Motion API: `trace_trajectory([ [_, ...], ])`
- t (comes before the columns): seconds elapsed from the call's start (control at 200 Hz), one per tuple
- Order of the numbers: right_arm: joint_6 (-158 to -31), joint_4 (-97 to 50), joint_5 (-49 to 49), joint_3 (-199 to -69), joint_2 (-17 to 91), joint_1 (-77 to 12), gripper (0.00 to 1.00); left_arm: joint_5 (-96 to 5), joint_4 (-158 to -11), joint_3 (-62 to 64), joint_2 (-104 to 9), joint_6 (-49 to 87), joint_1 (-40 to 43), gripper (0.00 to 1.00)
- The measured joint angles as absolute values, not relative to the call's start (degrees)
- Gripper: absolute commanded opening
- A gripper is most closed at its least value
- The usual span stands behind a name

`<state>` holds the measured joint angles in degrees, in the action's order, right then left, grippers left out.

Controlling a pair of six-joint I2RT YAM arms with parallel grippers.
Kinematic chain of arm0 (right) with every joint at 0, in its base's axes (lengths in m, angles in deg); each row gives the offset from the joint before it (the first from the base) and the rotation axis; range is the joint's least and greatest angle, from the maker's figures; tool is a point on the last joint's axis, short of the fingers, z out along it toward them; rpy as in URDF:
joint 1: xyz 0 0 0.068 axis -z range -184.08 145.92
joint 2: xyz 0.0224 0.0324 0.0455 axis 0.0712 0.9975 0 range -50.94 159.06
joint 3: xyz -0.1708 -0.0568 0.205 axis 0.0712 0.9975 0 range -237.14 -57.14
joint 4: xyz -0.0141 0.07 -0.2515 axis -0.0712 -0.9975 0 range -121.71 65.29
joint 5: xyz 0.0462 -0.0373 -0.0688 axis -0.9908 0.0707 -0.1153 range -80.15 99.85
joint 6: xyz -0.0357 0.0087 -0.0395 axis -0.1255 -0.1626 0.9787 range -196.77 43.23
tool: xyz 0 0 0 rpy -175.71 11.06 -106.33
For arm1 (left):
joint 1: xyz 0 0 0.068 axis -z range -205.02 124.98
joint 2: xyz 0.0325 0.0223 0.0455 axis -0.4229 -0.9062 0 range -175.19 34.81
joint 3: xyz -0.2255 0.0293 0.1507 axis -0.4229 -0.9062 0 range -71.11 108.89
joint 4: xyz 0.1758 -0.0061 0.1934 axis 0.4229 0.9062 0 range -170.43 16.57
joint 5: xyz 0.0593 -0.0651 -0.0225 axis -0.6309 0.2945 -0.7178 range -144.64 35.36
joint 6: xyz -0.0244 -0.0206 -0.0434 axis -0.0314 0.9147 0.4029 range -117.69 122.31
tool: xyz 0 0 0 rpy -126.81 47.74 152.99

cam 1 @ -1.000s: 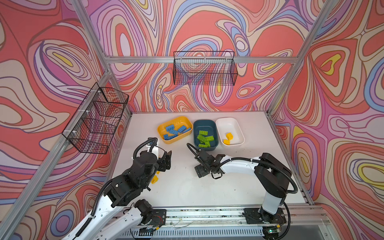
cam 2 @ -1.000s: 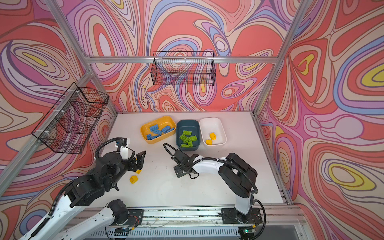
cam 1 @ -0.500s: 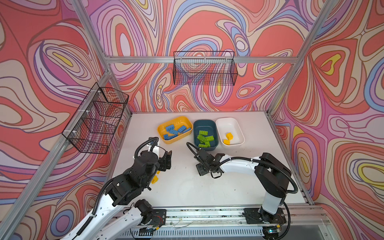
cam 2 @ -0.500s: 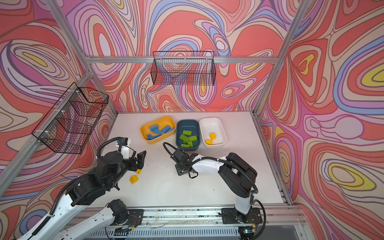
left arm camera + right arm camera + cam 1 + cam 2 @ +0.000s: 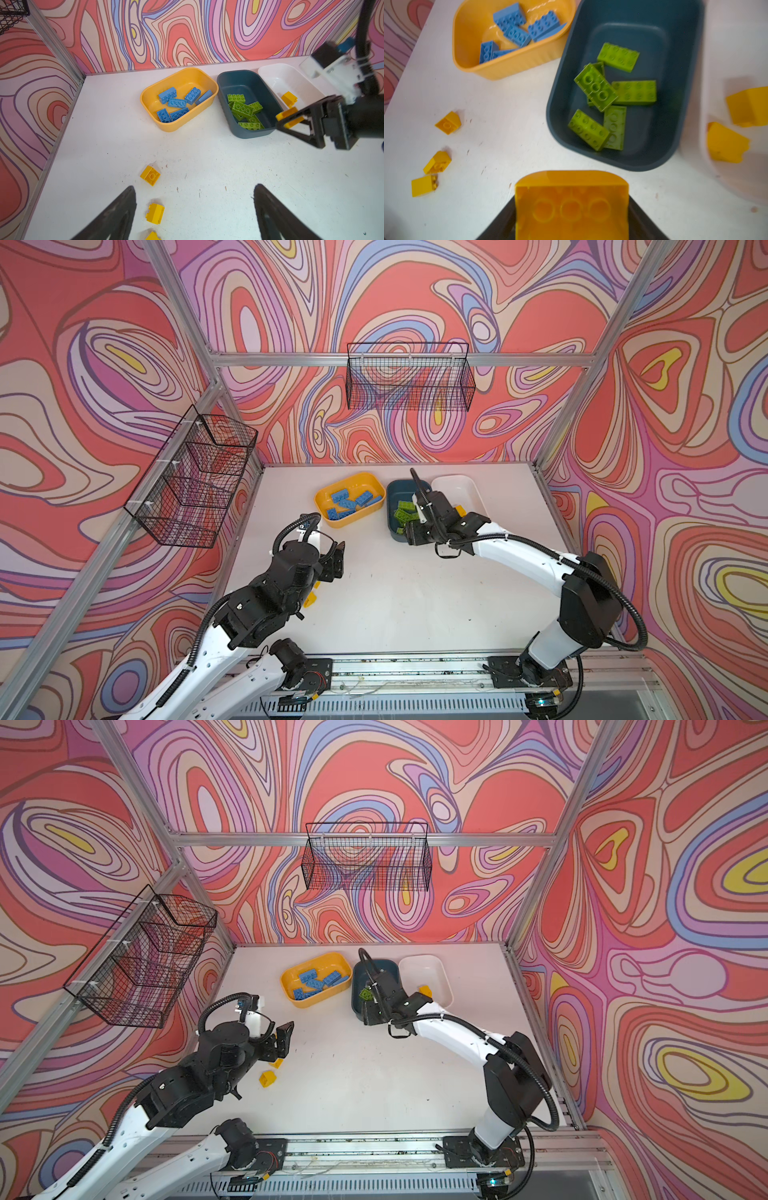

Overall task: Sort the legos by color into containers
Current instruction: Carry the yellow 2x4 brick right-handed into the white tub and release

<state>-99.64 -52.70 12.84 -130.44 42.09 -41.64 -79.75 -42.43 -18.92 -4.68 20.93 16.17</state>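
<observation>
you are mid-delivery: the right gripper (image 5: 289, 119) is clamped on a yellow brick (image 5: 571, 207), hanging at the near end of the teal tub (image 5: 249, 134), just short of the white tub (image 5: 278, 76), where two sorted yellow pieces (image 5: 726, 143) lie. next, carry the brick sideways over the white rim and only then let go; a release here could drop it among the green bricks (image 5: 242, 109). the left gripper (image 5: 194, 186) stands wide and empty over three loose bricks (image 5: 150, 175), all yellow, on the table (image 5: 207, 158). they look like the last ones to sort. the blue bricks (image 5: 176, 102) sit in the yellow tub (image 5: 166, 127).
</observation>
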Motion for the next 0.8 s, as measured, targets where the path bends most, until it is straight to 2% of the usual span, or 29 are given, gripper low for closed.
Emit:
trace_trajectory([
  [0.451,-100.0,-49.3,9.0,-130.2,42.2,-20.2,0.66,-78.0,-42.4,-18.9,-7.4,20.5,15.3,0.89],
  [0.631,-100.6,-47.0,8.3,-130.3,46.4,-18.1,0.67,-77.1,-42.4,-18.9,-7.7,20.3,14.7,0.89],
  [0.796,-101.0,-46.7,7.7,-130.3,49.0,-17.9,0.73,-76.2,-42.4,-18.9,-8.4,20.3,14.3,0.89],
])
